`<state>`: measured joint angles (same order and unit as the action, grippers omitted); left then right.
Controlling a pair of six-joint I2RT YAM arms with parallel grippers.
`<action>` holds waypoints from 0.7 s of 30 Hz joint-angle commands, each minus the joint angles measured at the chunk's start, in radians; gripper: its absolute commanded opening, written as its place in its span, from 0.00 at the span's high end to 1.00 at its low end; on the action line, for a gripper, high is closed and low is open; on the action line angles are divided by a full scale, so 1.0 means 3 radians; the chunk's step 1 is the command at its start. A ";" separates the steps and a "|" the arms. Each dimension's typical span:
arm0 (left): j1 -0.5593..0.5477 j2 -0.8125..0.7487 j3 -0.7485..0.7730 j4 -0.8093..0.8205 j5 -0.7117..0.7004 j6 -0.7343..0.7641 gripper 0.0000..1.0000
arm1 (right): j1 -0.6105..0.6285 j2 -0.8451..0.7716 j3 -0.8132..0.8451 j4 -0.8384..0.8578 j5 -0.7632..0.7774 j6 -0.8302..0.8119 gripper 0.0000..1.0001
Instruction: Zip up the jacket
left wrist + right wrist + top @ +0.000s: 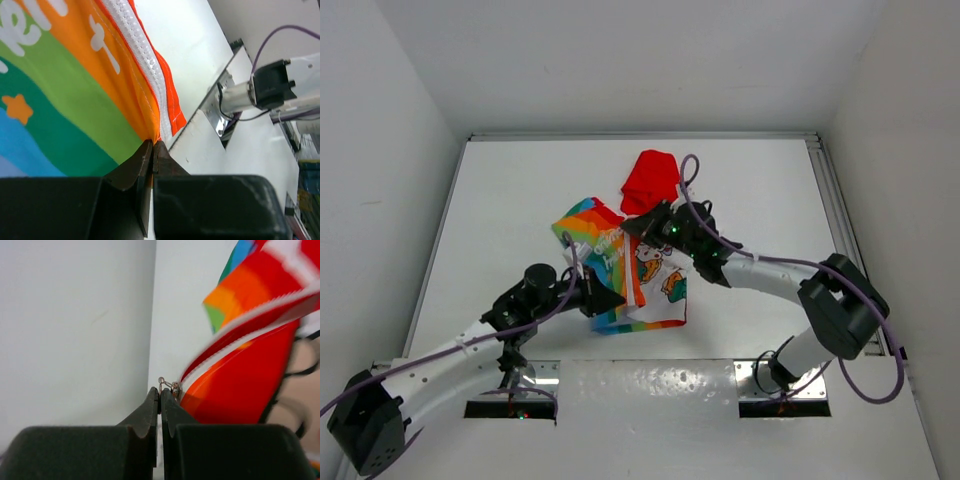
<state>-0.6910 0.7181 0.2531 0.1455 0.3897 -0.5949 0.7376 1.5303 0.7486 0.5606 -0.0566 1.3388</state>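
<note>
**One jacket, two grippers, overhead and wrist views.** At left, the left gripper has its two fingers pressed together, pinching the bottom hem of the single rainbow-striped jacket. The pinch lies at the lower end of the one white zipper. Orange, green and blue stripes with white lettering spread to the left of these fingertips, and an orange flap hangs just to their right. The jacket is held up above the white table between the two grippers, its front partly open and its one red hood beyond the right fingertips. At right, the right gripper has its two fingers closed tip to tip on one small metal zipper pull. Red and orange fabric rises just to the right of those tips, blurred in the wrist view.
</note>
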 commanded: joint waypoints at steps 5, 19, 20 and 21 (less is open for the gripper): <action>-0.0228 -0.0286 0.0464 -0.0627 0.0072 0.0152 1.00 | -0.0637 0.0242 0.0877 -0.0017 0.0720 -0.0484 1.00; -0.0233 -0.1018 0.1227 -0.1912 -0.0828 0.0388 1.00 | -0.1441 0.0795 0.2009 -0.0503 0.1109 -0.1118 1.00; -0.0233 -0.1018 0.1207 -0.1902 -0.0859 0.0388 1.00 | -0.1441 0.0769 0.1949 -0.0493 0.1008 -0.1119 1.00; -0.0233 -0.1013 0.1181 -0.1876 -0.0890 0.0383 1.00 | -0.1441 0.0739 0.1892 -0.0407 0.0926 -0.1078 1.00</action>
<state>-0.7475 0.4351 0.5873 -0.3359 0.0963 -0.4931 0.3801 1.7691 1.2861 0.3408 0.1173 1.0668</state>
